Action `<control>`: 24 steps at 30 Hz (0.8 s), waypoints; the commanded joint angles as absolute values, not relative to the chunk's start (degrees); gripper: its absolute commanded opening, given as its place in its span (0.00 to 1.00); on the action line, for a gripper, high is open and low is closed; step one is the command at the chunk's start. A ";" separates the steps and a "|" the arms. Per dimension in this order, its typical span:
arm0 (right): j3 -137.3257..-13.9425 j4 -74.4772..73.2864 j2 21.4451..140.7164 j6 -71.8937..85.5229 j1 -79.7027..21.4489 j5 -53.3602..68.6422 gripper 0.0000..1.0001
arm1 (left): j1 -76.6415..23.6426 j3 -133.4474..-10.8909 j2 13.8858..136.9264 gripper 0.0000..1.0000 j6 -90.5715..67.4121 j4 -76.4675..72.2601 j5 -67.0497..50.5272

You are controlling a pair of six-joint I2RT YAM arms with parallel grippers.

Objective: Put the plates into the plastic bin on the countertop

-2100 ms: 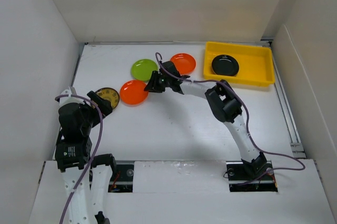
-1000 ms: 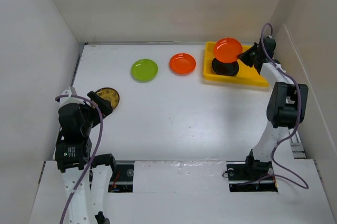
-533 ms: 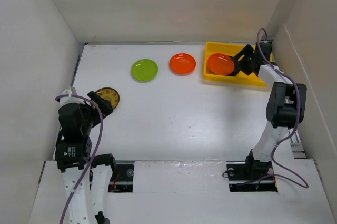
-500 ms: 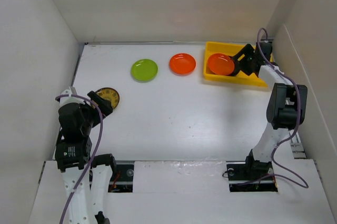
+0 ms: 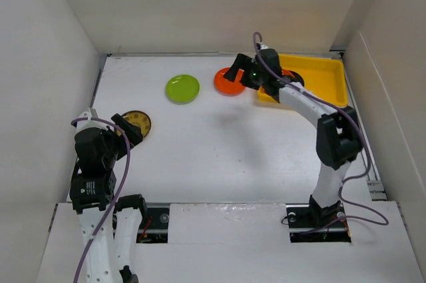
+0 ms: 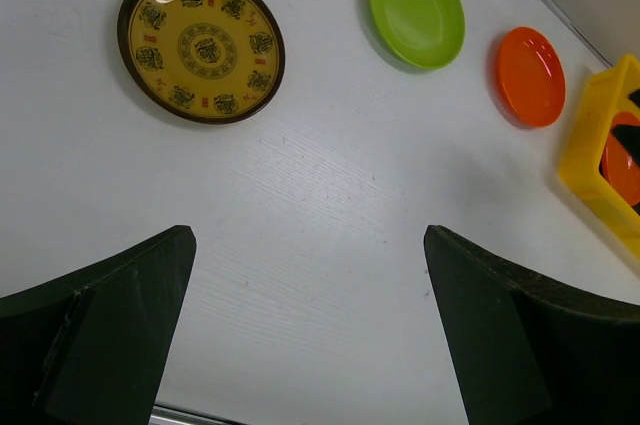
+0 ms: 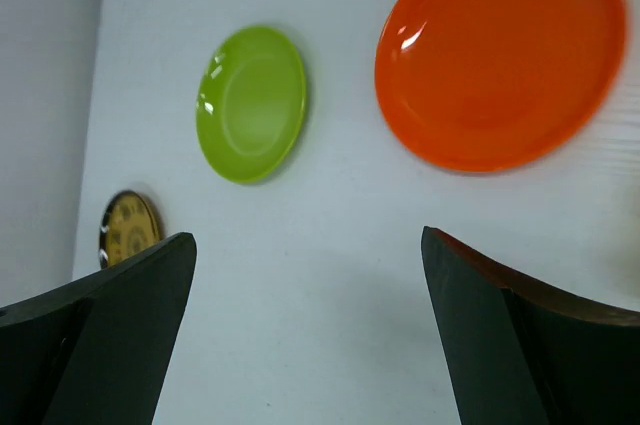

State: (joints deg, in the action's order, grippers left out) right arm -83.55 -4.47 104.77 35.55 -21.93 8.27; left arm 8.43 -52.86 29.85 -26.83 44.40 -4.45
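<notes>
Top external view, tally: yellow bin (image 5: 319, 86) at 1 o'clock on the countertop (image 5: 219, 150) holds an orange plate (image 6: 622, 160) and a black plate (image 5: 297, 81), both largely hidden. Outside it lie a second orange plate (image 5: 228, 83) at 12, a green plate (image 5: 182, 88) at 11 and a gold-patterned plate (image 5: 136, 123) at 9. Empty right gripper (image 7: 306, 265), jaws apart, hovers by the second orange plate, and left gripper (image 6: 308, 245), jaws apart, sits near the gold-patterned plate; judged under halfway.

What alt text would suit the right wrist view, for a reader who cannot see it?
An orange plate lies on the white countertop ahead of the open right gripper, which holds nothing. A green plate lies left of the orange one, and a brown-and-gold plate farther left.
</notes>
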 commanded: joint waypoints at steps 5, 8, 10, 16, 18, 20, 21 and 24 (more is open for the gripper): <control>-97.53 -0.27 122.33 39.54 -27.51 14.32 0.94 | 8.88 -52.56 30.23 1.00 -26.19 42.98 -4.92; -102.11 1.49 128.22 42.97 -29.00 16.35 0.89 | 8.88 -52.56 29.71 1.00 -26.19 42.98 -4.92; -104.40 1.49 131.74 44.64 -29.61 16.35 0.89 | 8.88 -52.56 29.71 1.00 -26.19 42.98 -4.92; -112.49 1.49 139.64 47.90 -30.67 16.88 0.82 | 8.88 -52.56 29.10 1.00 -26.19 42.98 -4.92; -114.77 0.45 141.76 48.78 -30.67 17.48 0.78 | 8.88 -52.56 29.09 1.00 -26.19 42.98 -4.92; -118.81 -0.70 145.09 50.35 -31.20 17.49 0.73 | 8.88 -52.56 29.09 1.00 -26.19 42.98 -4.92; -120.13 -1.23 146.15 50.36 -31.20 18.01 0.71 | 8.88 -52.56 29.09 1.00 -26.19 42.98 -4.92; -126.20 -5.53 150.28 50.36 -31.82 17.40 0.61 | 8.88 -52.56 28.48 1.00 -26.19 42.98 -4.92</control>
State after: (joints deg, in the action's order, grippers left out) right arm -121.73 -3.14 147.74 49.04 -30.68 16.78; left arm 8.49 -52.86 29.39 -26.83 44.40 -4.45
